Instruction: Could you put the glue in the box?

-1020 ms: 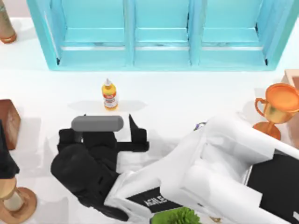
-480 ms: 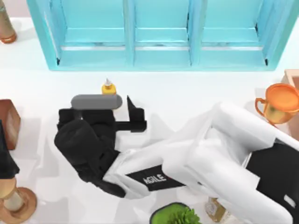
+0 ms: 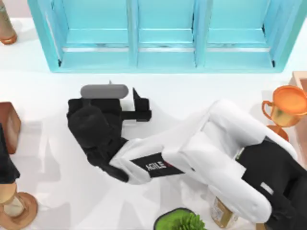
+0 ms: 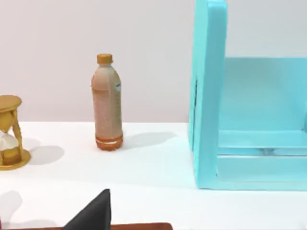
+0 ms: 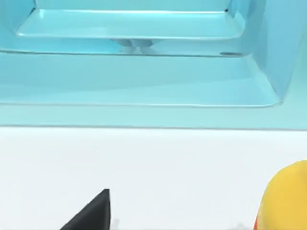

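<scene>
From above, the right gripper (image 3: 121,94) hid the small yellow glue bottle (image 5: 284,197), perhaps ungripped; jaws stood apart before the turquoise box (image 3: 163,61).

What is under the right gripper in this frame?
The glue: its white nozzle tip pokes out past the right gripper in the top view, and its yellow body shows in the right wrist view. The arm covers the rest of it, so contact can't be judged.
</scene>
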Controlling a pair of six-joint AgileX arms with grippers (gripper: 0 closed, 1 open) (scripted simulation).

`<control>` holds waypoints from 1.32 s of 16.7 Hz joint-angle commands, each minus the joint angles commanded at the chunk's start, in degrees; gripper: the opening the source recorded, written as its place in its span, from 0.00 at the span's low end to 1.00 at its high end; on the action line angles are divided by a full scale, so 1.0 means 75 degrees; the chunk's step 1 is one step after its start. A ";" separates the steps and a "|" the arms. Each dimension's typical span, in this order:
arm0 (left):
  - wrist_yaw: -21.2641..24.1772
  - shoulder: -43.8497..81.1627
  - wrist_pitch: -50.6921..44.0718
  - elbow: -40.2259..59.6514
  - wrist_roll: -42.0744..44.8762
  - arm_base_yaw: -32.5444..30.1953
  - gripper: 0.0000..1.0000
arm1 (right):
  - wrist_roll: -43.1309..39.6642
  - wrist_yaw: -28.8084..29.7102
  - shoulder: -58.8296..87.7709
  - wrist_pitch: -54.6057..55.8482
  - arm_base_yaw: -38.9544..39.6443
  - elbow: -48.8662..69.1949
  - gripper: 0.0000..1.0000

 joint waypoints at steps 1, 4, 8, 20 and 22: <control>0.0000 0.0000 0.0000 0.0000 0.0000 0.0000 1.00 | 0.0000 0.0000 0.0000 0.0000 0.0000 0.0000 1.00; 0.0000 0.0000 0.0000 0.0000 0.0000 0.0000 1.00 | 0.0000 0.0000 0.0000 0.0000 0.0000 0.0000 0.92; 0.0000 0.0000 0.0000 0.0000 0.0000 0.0000 1.00 | 0.0000 0.0000 0.0000 0.0000 0.0000 0.0000 0.62; 0.0000 0.0000 0.0000 0.0000 0.0000 0.0000 1.00 | 0.0000 0.0000 0.0000 0.0000 0.0000 0.0000 0.00; 0.0000 0.0000 0.0000 0.0000 0.0000 0.0000 1.00 | 0.0000 0.0000 0.0000 0.0000 0.0000 0.0000 0.00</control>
